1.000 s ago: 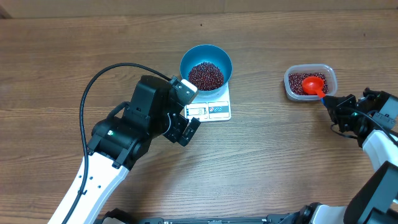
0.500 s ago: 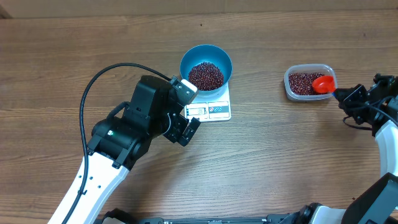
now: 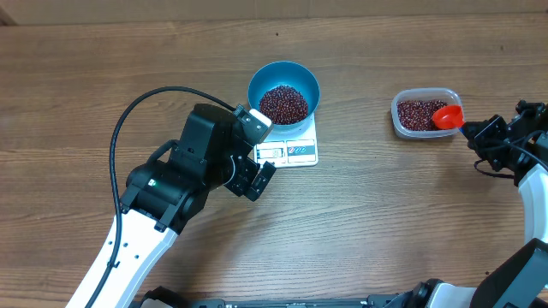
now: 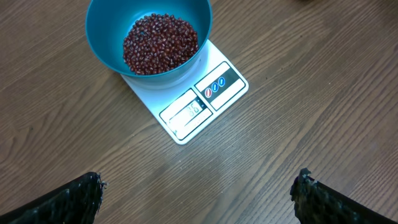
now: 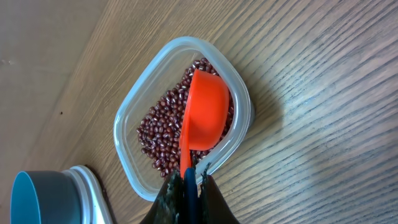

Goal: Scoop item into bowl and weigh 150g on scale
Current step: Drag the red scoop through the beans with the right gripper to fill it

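Right wrist view showed our right gripper point(image 5: 189, 180) pinched fully closed on the thin handle of the orange plastic measuring scoop point(image 5: 205, 112). The cup sat over the gripper-side edge of the clear rounded-rectangular plastic tub point(image 5: 124, 124) of small dark red-brown beans point(image 5: 158, 134). We couldn't see any beans in the cup.

Our worries were these. That end-of-handle pinch looked like it could let a loaded scoop swivel and spill on the way over. The cup could also snag the rim and drag the light tub.

Well apart, the deep bright blue bowl point(image 4: 102, 31) sat on the flat white rectangular scale point(image 4: 149, 96), already holding a decent heap. We couldn't read the display, so overshooting seemed possible. Our left gripper point(image 4: 196, 199) hung wide open near the scale, holding nothing.
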Robot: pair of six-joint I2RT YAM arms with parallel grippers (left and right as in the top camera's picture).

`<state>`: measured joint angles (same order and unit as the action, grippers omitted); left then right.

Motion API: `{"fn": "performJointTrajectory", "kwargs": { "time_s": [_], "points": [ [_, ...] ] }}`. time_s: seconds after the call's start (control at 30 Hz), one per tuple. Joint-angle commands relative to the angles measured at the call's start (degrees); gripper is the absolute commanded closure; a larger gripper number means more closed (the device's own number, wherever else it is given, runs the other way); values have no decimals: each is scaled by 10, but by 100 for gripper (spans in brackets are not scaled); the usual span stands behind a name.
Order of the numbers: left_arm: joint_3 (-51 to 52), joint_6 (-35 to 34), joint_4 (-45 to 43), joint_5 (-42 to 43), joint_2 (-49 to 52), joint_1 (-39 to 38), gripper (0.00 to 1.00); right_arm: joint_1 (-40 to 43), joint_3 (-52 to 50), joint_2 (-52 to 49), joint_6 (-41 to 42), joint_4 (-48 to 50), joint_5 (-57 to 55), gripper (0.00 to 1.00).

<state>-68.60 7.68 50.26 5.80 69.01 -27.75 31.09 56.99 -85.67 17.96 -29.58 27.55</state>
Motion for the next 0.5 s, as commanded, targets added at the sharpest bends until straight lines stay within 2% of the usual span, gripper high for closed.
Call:
{"fn": "performJointTrajectory", "kwargs": {
  "time_s": [0.0, 0.47],
  "points": [
    [0, 11, 1, 0, 0, 2, 0, 0, 20, 15, -7, 3, -10, 96],
    [0, 11, 1, 0, 0, 2, 0, 0, 92, 15, -60, -72, -10, 96]
  ]
}}
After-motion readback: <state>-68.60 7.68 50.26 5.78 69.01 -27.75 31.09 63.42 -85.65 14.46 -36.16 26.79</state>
